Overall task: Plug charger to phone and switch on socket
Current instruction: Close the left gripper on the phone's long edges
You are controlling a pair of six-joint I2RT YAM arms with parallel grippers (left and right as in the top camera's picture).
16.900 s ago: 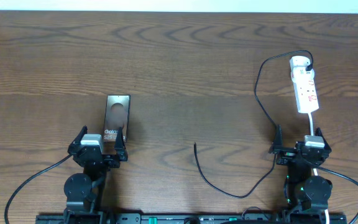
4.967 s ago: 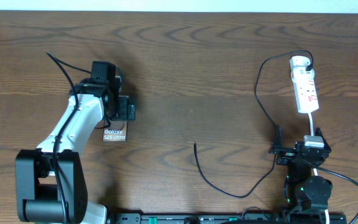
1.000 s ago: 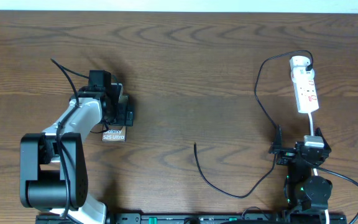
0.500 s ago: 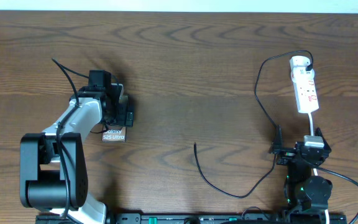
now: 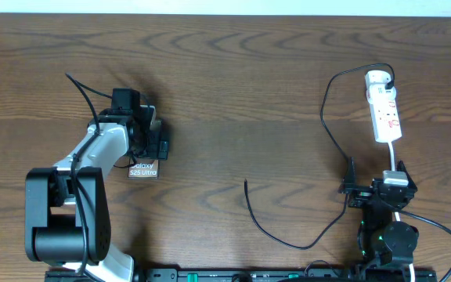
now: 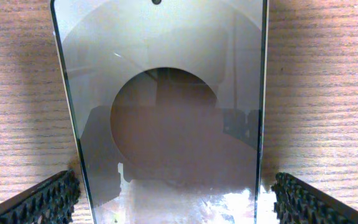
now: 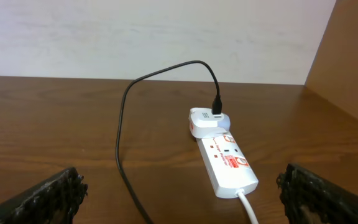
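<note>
Left end effector (image 6: 176, 199) sits spread wide astride the phone (image 6: 166, 93) — right end effector (image 7: 179, 194) gapes too, facing the socket (image 7: 229, 163).

Dark wooden table (image 5: 249, 94) bears the phone (image 5: 144, 168), charger (image 7: 217, 104) and socket (image 5: 385, 110).

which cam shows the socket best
Right wrist: the socket sits close and centred, with red markings and the charger plugged in at its far end. Overhead shows it small. Left wrist shows the phone instead.
</note>
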